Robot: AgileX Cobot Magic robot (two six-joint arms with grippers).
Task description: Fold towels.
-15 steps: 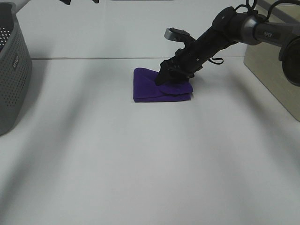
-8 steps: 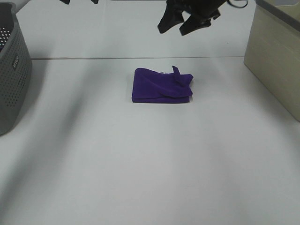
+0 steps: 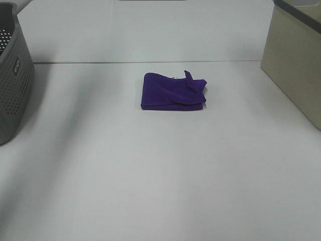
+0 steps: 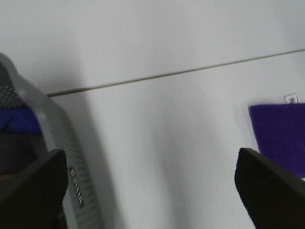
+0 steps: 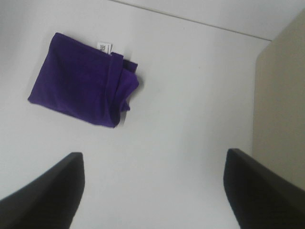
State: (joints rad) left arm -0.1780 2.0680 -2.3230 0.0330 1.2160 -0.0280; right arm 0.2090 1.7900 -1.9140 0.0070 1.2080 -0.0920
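- White table [image 3: 150,175] filling most of the high view, with a thin dark seam running across its far part.
- Beige box [image 3: 296,60] at the right edge of the high view, well apart from the cloth; also seen in the right wrist view [image 5: 281,105] as a tall pale wall.
- Grey perforated basket [image 3: 12,75] at the left edge of the high view, standing on the table, well apart from the cloth; seen close in the left wrist view [image 4: 62,143], with something blue-purple showing inside it, too cut off to identify.
- Purple towel [image 3: 173,92] lying folded on the table, near the middle and toward the far side, just on the near side of the seam; roughly rectangular, its right end rumpled with a small flap sticking up.
- Same towel in the right wrist view [image 5: 83,93], flat on the table with bunched folds along one edge; only one corner of it seen in the left wrist view [image 4: 281,138].
- Left gripper [image 4: 152,191] seen only in its wrist view: two dark fingertips spread wide, nothing between them, bare table and basket rim below.
- Right gripper [image 5: 152,191] likewise spread wide and holding nothing, high over the table, clear of the towel.
- Tiny white tag [image 5: 104,47] poking out at one edge of the towel.
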